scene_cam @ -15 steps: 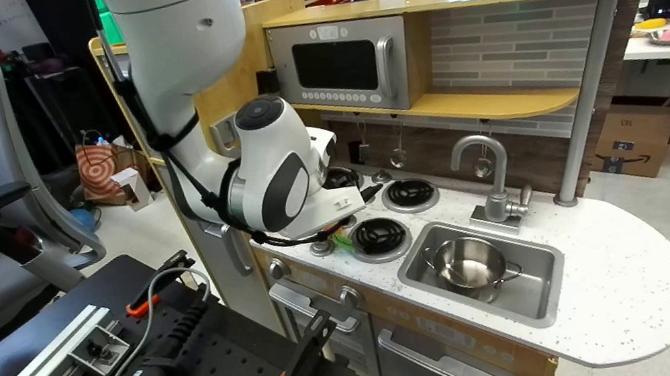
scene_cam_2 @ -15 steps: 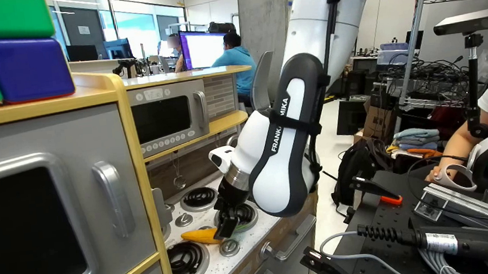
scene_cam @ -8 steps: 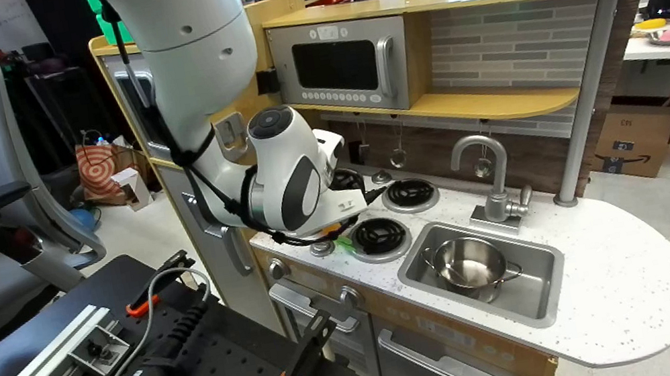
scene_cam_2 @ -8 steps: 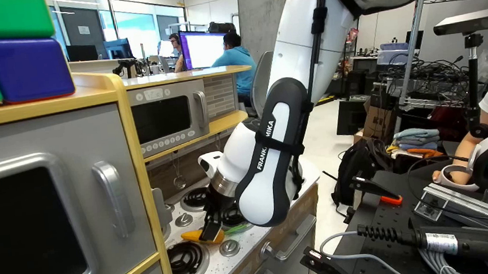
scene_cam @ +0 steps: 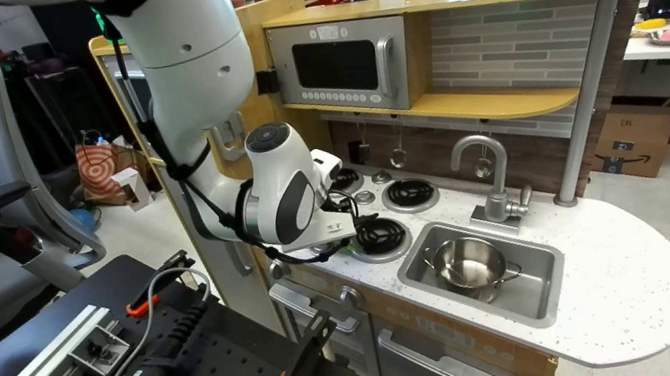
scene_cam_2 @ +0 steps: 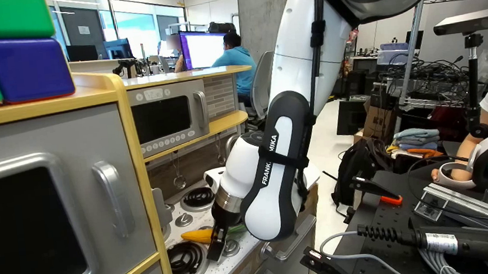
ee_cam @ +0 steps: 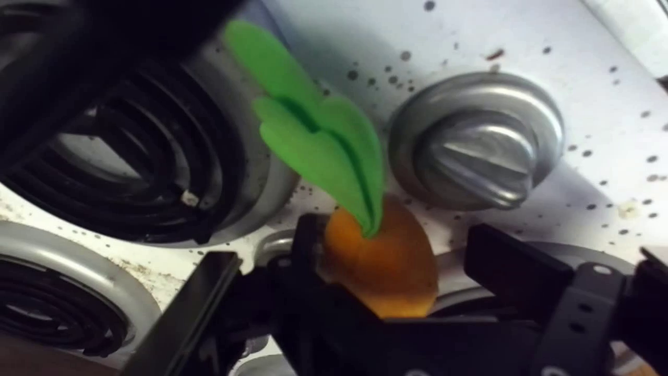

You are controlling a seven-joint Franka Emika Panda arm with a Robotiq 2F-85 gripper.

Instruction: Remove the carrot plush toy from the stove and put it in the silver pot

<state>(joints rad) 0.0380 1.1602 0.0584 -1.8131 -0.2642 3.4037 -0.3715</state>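
The carrot plush toy, orange with green leaves, lies on the stove [scene_cam_2: 220, 267] among the knobs and burners. Its orange body [scene_cam_2: 195, 236] shows in an exterior view; in the wrist view the leaves [ee_cam: 323, 141] point up and the orange end [ee_cam: 383, 261] lies below them. My gripper [ee_cam: 399, 245] is open with a finger on each side of the orange end, close to the left finger, with a gap at the right one. In an exterior view the gripper [scene_cam_2: 217, 244] is low over the toy. The silver pot [scene_cam: 469, 264] stands in the sink.
The sink [scene_cam: 547, 299] lies beside the burners, with a faucet [scene_cam: 495, 188] behind it. A stove knob [ee_cam: 475, 146] is close to the toy. A shelf with the microwave [scene_cam: 342, 67] overhangs the back. A tall cabinet [scene_cam_2: 38, 139] stands at the stove's end.
My gripper has come down around the toy's orange end. The toy and the pot show no clear movement.
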